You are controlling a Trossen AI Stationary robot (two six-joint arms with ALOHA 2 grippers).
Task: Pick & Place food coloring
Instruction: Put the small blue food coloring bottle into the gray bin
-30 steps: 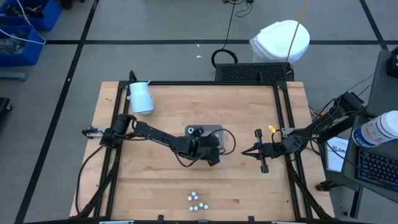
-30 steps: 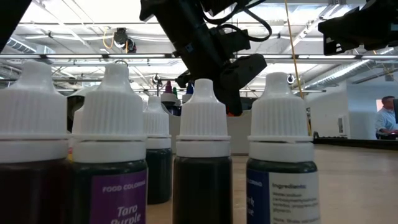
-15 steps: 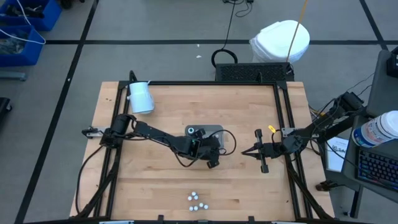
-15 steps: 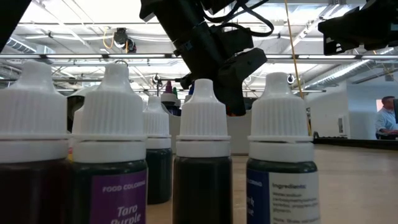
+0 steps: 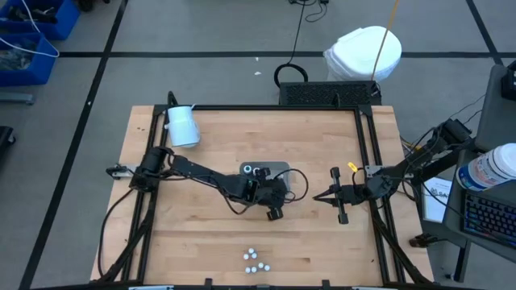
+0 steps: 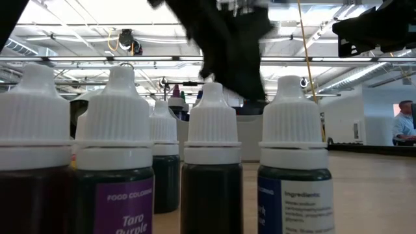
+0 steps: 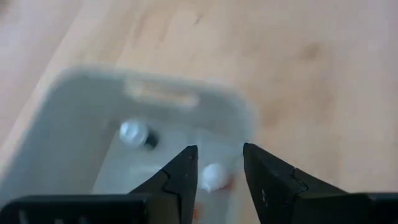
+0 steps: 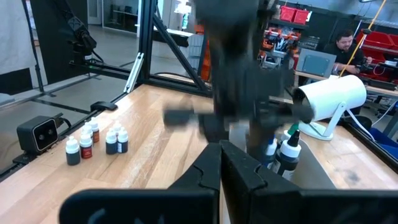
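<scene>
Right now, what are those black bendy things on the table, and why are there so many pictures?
They are two robot arms, each ending in a two-finger pincher called a gripper. The four pictures come from four cameras at the same moment. One looks straight down on the wooden table. One sits on the table top, right behind a bunch of little food coloring bottles, so they look giant. One rides on each arm's wrist.

The left gripper is over a pale grey tray. Its fingers are apart, and a small white-capped bottle sits in the tray between them, with another one nearby.

The right gripper waits at the table's right side, fingers closed, holding nothing. A white lamp stands near the far left corner.
</scene>
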